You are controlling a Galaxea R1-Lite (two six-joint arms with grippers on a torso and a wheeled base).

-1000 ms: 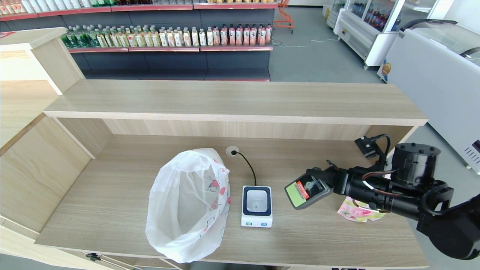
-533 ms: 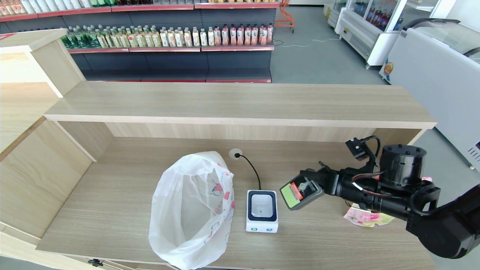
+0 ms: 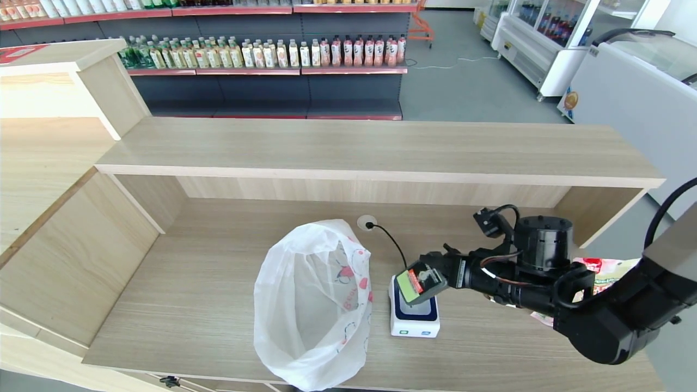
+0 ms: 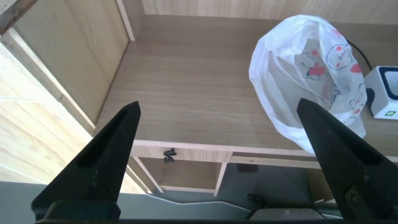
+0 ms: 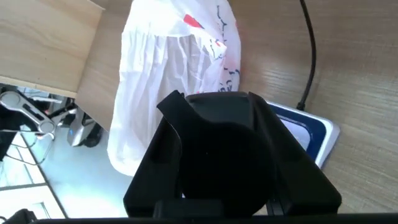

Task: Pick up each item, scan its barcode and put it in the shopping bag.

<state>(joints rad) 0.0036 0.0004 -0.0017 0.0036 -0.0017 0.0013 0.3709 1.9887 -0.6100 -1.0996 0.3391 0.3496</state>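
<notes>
Left of my right tool (image 3: 438, 269) a crinkly white plastic shopping bag (image 3: 313, 305) gapes on the wooden worktop (image 3: 207, 294), a boxy white scanner (image 3: 414, 325) sits just beneath, the tool clamps a small grey green-labelled box (image 3: 416, 282), and my left tool (image 4: 217, 109) is spread wide.

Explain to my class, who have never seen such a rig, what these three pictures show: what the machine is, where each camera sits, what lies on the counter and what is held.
This is a two-armed robot at a shop checkout. The head view looks down from the robot's head. The other two pictures come from cameras on its wrists. On the wooden counter stand an open white shopping bag and a white barcode scanner with a cable. A pink packet lies by the right arm. The right gripper is shut on a small grey pack, held over the scanner. The left gripper is open and empty.
</notes>
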